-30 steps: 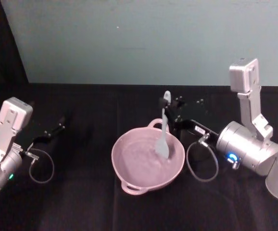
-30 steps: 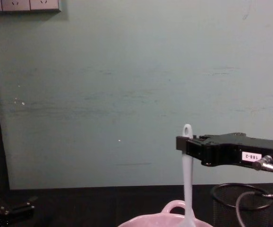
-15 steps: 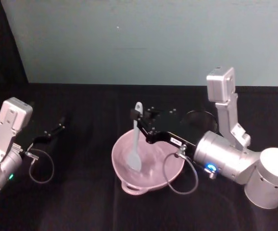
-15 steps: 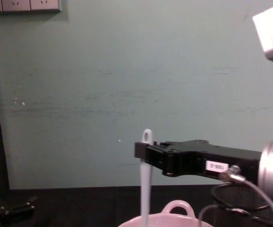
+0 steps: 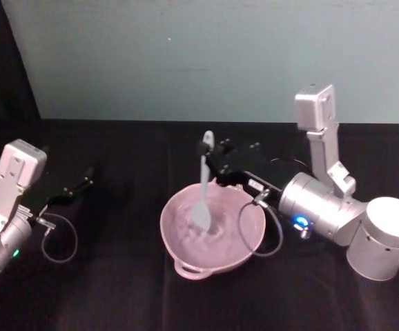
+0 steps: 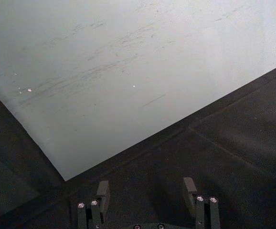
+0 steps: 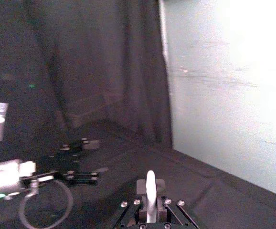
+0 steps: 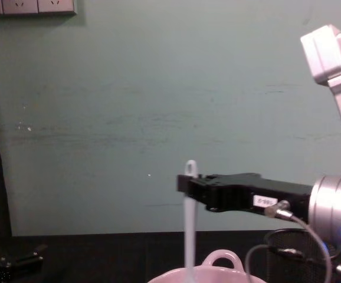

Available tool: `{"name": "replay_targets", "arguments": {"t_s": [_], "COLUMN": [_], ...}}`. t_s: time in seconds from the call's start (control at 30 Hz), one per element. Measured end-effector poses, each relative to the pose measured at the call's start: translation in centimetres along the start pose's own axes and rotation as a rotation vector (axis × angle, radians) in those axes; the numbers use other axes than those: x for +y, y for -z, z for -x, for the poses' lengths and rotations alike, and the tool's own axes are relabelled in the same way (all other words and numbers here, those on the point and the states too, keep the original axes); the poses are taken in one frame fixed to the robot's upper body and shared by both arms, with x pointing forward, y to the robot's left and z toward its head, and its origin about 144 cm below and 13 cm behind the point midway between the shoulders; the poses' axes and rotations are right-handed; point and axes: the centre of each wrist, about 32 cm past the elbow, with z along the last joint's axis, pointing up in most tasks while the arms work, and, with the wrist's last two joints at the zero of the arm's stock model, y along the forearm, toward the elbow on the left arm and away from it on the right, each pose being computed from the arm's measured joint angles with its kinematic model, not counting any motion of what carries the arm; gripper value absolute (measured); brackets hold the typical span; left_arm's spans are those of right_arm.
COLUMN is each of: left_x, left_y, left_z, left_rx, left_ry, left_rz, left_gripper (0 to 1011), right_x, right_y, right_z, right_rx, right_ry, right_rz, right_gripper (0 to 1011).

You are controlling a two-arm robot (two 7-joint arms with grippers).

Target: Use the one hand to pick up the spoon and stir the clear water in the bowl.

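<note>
The pale pink bowl (image 5: pixel 166 225) sits mid-table, its loop handle and far rim (image 8: pixel 220 260) low in the chest view. My right gripper (image 5: pixel 209 153) reaches over the bowl's far side and is shut on the upper handle of the white spoon (image 5: pixel 203 186). The spoon hangs nearly upright, its flat blade down in the water near the bowl's middle. In the chest view the spoon (image 8: pixel 190 230) drops from the right gripper (image 8: pixel 188 182); its holed end pokes above. The right wrist view shows the spoon (image 7: pixel 150 187) end between the fingers. My left gripper (image 5: pixel 79 186) rests open, far left.
A black wire-mesh cup (image 8: pixel 289 254) stands behind the bowl on the right, under the right arm. A grey cable loop (image 5: pixel 261 231) hangs over the bowl's right rim. The left gripper (image 6: pixel 145 191) faces the pale wall. Black cloth covers the table.
The right gripper swept the spoon from the bowl's right side to its left, then back toward the middle and far side. The left arm has stayed still.
</note>
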Motion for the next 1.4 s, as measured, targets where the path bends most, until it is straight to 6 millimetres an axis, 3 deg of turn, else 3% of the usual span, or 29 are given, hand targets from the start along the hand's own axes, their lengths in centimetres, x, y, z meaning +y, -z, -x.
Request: {"name": "replay_targets", "arguments": {"t_s": [0.27,0.57,1.03,1.4], "left_x": [0.0,0.0,0.0,0.0], "left_y": [0.0,0.0,0.0,0.0], "left_z": [0.0,0.0,0.0,0.0], "left_rx": [0.0,0.0,0.0,0.0], "left_ry": [0.0,0.0,0.0,0.0], "left_rz": [0.0,0.0,0.0,0.0], "left_gripper": [1005,1005,1005,1005], "right_x": [-1.9,-3.1,-1.2,0.5], "right_y": [-0.6,-1.0,-0.8,-0.8], "right_z": [-1.9,-1.3,3.4,2.9], "right_rx": [-0.055,-0.084,-0.047,-0.032], "right_ry": [0.098,0.095,-0.086,-0.081], "right_rz": [0.022,0.034,0.039,0.015], "right_gripper": [118,118,118,118]}}
